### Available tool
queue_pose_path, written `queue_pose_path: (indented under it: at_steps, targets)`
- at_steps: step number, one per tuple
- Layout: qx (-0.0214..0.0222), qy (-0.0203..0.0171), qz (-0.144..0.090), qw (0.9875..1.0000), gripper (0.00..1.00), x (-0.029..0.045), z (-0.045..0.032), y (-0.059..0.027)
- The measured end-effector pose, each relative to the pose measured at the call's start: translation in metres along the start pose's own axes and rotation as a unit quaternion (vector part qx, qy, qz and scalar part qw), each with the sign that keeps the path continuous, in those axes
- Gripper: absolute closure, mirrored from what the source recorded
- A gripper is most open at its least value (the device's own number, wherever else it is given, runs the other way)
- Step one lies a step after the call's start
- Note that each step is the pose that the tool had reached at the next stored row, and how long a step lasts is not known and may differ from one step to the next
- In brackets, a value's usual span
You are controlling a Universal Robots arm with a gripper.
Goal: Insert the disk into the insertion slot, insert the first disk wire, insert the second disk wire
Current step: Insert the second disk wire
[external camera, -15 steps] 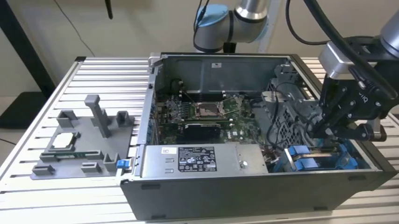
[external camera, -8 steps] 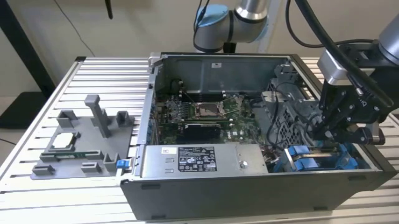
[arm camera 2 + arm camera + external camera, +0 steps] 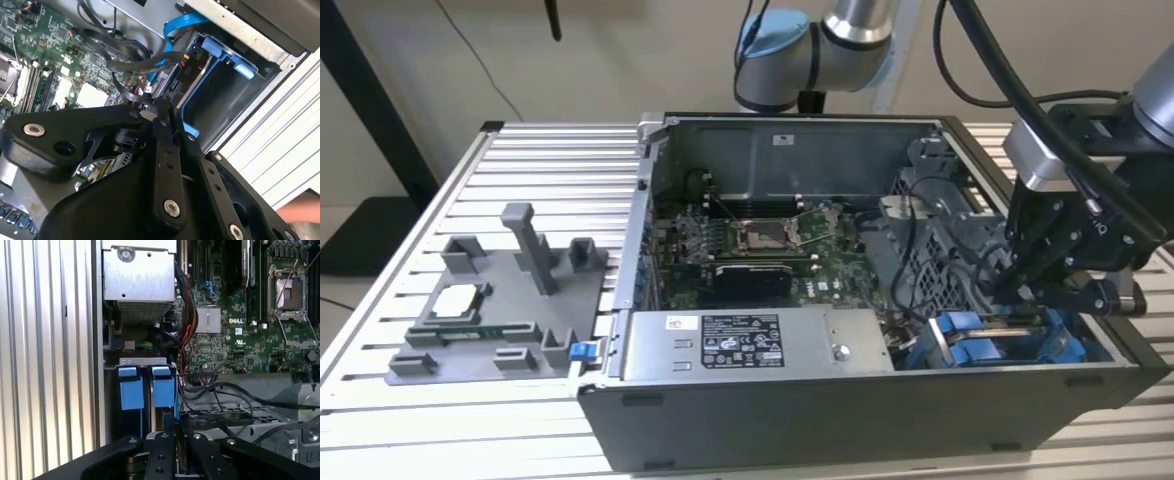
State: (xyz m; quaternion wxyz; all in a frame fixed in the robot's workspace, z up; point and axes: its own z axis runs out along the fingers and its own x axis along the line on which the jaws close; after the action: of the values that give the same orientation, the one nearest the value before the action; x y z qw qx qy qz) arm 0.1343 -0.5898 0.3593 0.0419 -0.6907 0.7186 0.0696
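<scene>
Black fingers [image 3: 162, 117] of the gripper [image 3: 1034, 285] were closed on a dark wire [image 3: 145, 62], held just above the disk [image 3: 994, 340], which sat in its slot [image 3: 145, 362] at the case's [image 3: 854, 420] near right corner, seemingly for plugging.

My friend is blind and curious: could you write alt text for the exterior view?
A robot arm's black gripper reaches down into an open grey computer case, just above the blue-framed disk at the exterior view's right. The motherboard lies exposed mid-case, and a grey parts holder sits on the slatted table.
</scene>
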Motion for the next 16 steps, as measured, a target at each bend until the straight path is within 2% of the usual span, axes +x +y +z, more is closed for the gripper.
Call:
queue_pose_path:
  at_steps: [5, 8, 13, 16]
  targets:
    - [-0.0007, -0.0002, -0.004, 1.0000, 1.00, 0.0001, 0.0027, -0.0074]
    - [-0.0009, -0.0002, -0.007, 1.0000, 1.00, 0.0007, 0.0047, -0.0087]
    - [0.0031, -0.0022, -0.008, 1.0000, 1.00, 0.0041, 0.0077, -0.0091]
    - [0.0049, -0.0022, -0.009, 0.9999, 1.00, 0.0045, 0.0084, -0.0046]
